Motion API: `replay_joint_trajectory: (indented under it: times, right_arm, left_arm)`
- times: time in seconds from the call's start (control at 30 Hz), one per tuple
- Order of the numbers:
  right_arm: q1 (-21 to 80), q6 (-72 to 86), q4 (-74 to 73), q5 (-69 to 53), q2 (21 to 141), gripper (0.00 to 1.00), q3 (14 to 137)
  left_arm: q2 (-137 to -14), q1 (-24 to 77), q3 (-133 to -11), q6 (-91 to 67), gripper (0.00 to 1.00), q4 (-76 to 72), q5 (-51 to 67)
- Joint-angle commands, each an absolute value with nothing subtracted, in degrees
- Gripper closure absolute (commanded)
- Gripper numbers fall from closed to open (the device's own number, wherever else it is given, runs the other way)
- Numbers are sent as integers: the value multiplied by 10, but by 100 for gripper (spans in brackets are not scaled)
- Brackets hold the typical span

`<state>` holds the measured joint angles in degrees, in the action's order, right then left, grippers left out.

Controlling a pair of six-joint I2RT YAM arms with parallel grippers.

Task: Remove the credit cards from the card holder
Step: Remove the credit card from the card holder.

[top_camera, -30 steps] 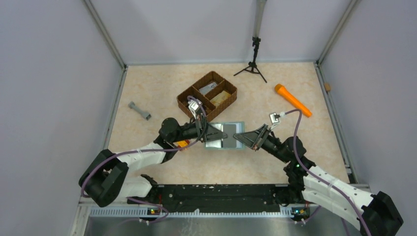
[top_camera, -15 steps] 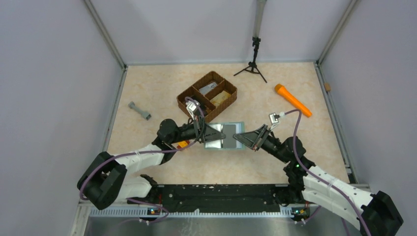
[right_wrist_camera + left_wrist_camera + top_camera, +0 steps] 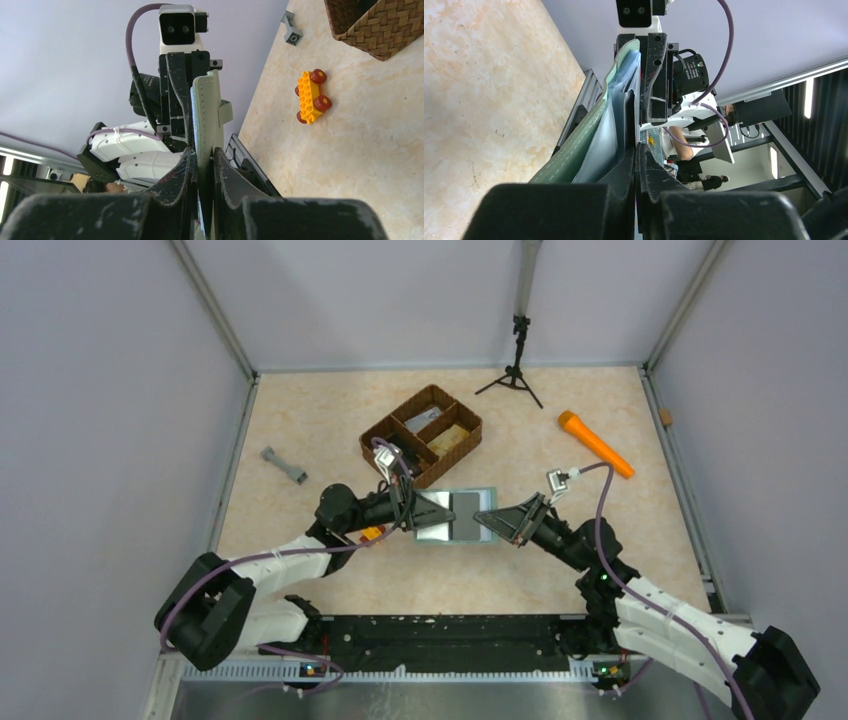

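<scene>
pale grey walls enclose a beige marbled tabletop edged by metal rails; lit ceiling strips glow beyond.

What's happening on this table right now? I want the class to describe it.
The robot is holding a grey-green card holder between its two grippers, well above the table, in front of the brown basket. The left gripper is shut on its left edge, the right gripper on its right edge. No card lies loose on the table, so none seems to be out yet.
</scene>
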<state>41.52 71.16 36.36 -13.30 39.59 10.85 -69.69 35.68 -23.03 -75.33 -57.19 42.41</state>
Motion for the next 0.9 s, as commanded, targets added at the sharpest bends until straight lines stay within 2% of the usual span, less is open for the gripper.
replay_joint_trajectory:
  times: [0.0,0.03,0.1,0.2,0.23,0.67,0.87]
  right_arm:
    - [419,713,408,-133,400,86,106]
    - [419,713,411,-133,399,82,105]
    - [419,714,411,-133,399,81,104]
    - [419,715,409,-132,399,98,104]
    - [419,715,407,-131,398,100,105]
    - [419,705,379,-120,381,100,108]
    - [418,682,326,-103,350,100,120]
  left_arm:
    - [-680,352,-225,-761,100,-632,431]
    - [-679,351,-224,-762,100,-633,432]
    - [-677,348,-222,-763,100,-634,432]
    - [-675,343,-220,-764,100,-634,436]
    - [-674,341,-219,-765,100,-634,437]
    - [-660,317,-203,-766,100,-630,451]
    - [-630,289,-191,-753,100,-581,467]
